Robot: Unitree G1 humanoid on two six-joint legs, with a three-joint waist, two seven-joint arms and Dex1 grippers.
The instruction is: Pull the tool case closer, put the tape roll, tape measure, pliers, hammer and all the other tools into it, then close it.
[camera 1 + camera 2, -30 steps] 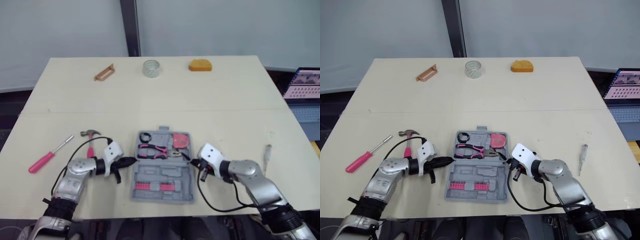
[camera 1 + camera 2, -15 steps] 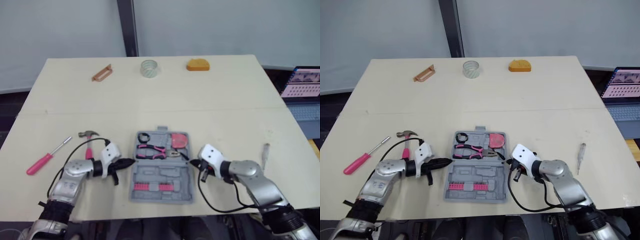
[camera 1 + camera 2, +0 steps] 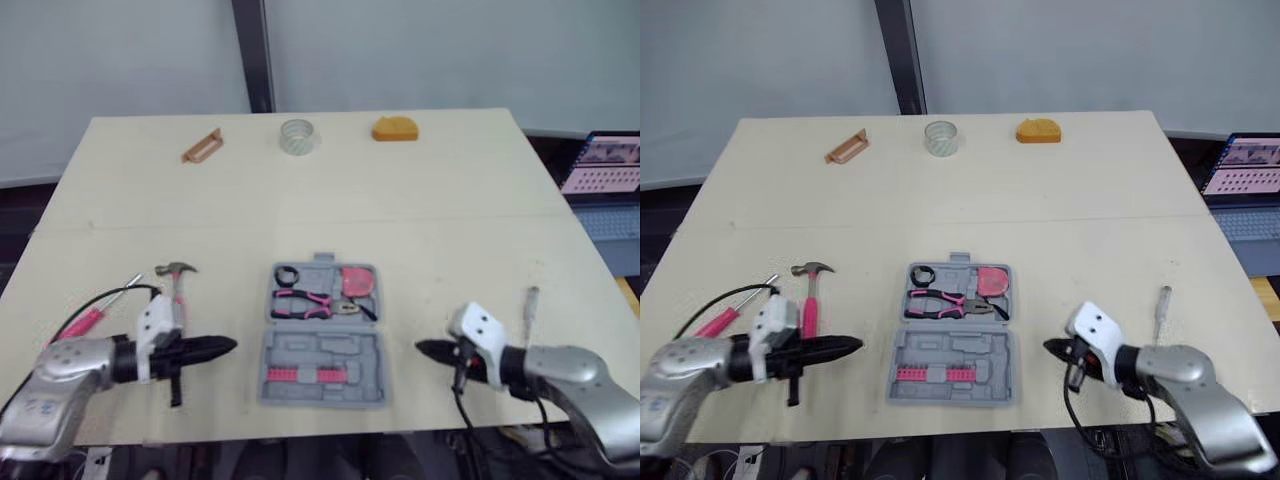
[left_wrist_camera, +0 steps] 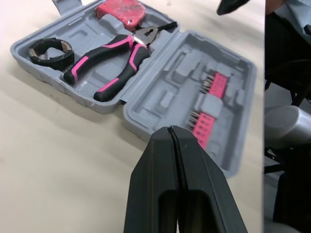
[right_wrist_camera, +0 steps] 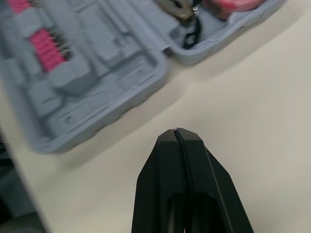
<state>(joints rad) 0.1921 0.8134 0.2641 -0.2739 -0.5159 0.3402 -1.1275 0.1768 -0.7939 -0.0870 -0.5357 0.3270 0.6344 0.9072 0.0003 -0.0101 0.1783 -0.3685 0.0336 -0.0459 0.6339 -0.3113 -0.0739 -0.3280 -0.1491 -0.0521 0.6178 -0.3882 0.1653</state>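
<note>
Left gripper (image 3: 228, 346) hovers with its two black fingers pressed together and nothing between them, left of the tool case (image 3: 300, 345), tips aimed at the case's near half and clear of its edge. Right gripper (image 3: 420, 348) mirrors it on the case's right side, fingers likewise closed and empty, pointing at that same near half with bare table (image 3: 430, 240) between. The tool case lies open and flat; its near half carries a pink bit strip (image 3: 298, 372). In its far half sit the pliers (image 3: 305, 298) with pink and black handles, a black tape roll (image 3: 290, 274) in the left corner and the red tape measure (image 3: 359, 281) in the right corner. Left of the case, beyond the left gripper, the hammer (image 3: 176, 280) lies on the table, and farther left lies a pink screwdriver (image 3: 90, 318). Right of the case, past the right gripper, lies a slim screwdriver (image 3: 531, 300). Well beyond the case, along the far table edge, stand a clear tape roll (image 3: 298, 136), an orange block (image 3: 396, 129) and a brown handle-shaped piece (image 3: 202, 146).
</note>
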